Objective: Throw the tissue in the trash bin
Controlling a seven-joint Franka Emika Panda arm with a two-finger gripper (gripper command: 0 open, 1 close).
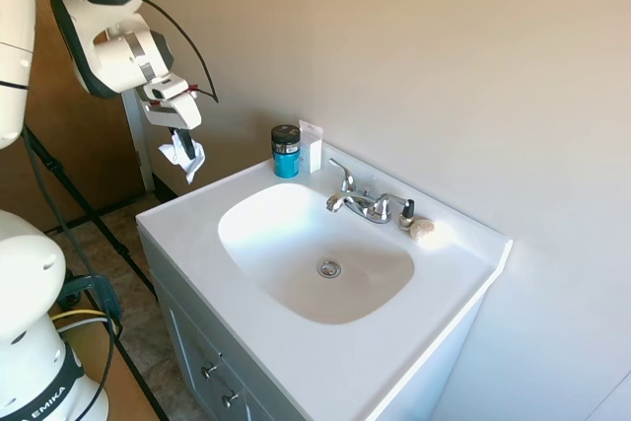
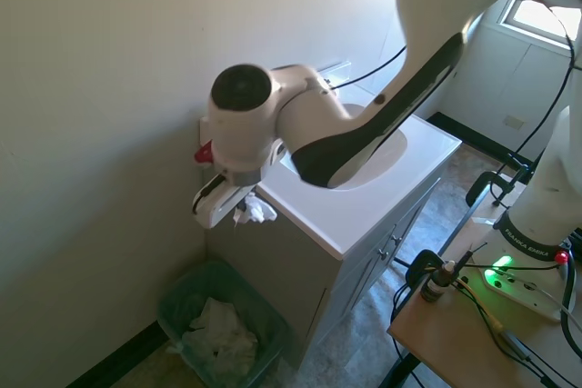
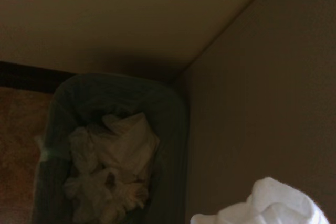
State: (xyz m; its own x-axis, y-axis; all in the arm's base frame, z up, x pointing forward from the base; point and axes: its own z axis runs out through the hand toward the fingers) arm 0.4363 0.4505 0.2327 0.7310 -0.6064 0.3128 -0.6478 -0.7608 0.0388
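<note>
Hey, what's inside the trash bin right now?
The trash bin holds crumpled white paper, piled loosely. Whatever lies beneath that pile, and the bin's bottom, is covered. The tissue hangs above in the gripper.

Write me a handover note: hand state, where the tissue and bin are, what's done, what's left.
Hand: shut on the tissue, held in the air off the side of the sink counter.
Trash bin: on the floor beside the cabinet, against the wall, already holding crumpled paper. The wrist view shows the bin below, offset from the tissue.
Done: tissue picked up and carried off the counter.
Left: line up over the bin, open the hand, drop the tissue.
</note>
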